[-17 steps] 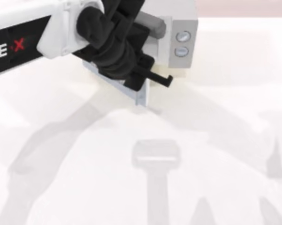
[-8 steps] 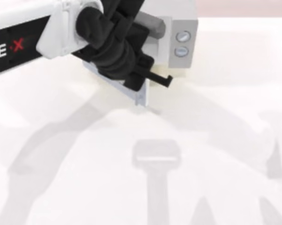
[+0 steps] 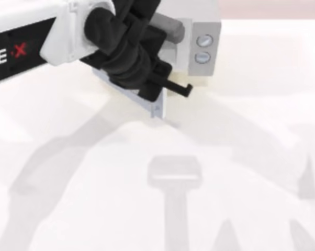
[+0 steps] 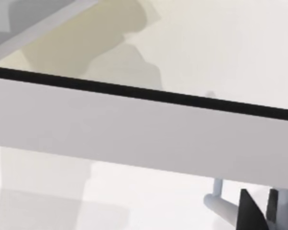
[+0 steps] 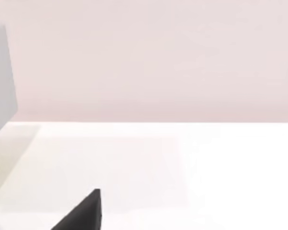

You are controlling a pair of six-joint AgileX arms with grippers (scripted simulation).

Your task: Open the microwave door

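Note:
The microwave (image 3: 205, 29) stands at the back of the table, a light grey box with two round knobs (image 3: 203, 49) on its panel. Its door (image 3: 148, 104) is swung partly outward, away from the front opening. My left gripper (image 3: 167, 83) reaches in from the left and is shut on the door's slim handle. In the left wrist view the door (image 4: 134, 129) fills the middle as a wide grey band, and the handle (image 4: 219, 205) runs between the black fingers (image 4: 251, 215). The right gripper shows only one dark fingertip (image 5: 86, 213) in its own view.
The pale table (image 3: 241, 157) spreads in front of the microwave, crossed by arm shadows. A grey corner of the microwave (image 5: 0, 76) sits far off in the right wrist view, with a pink wall behind the table.

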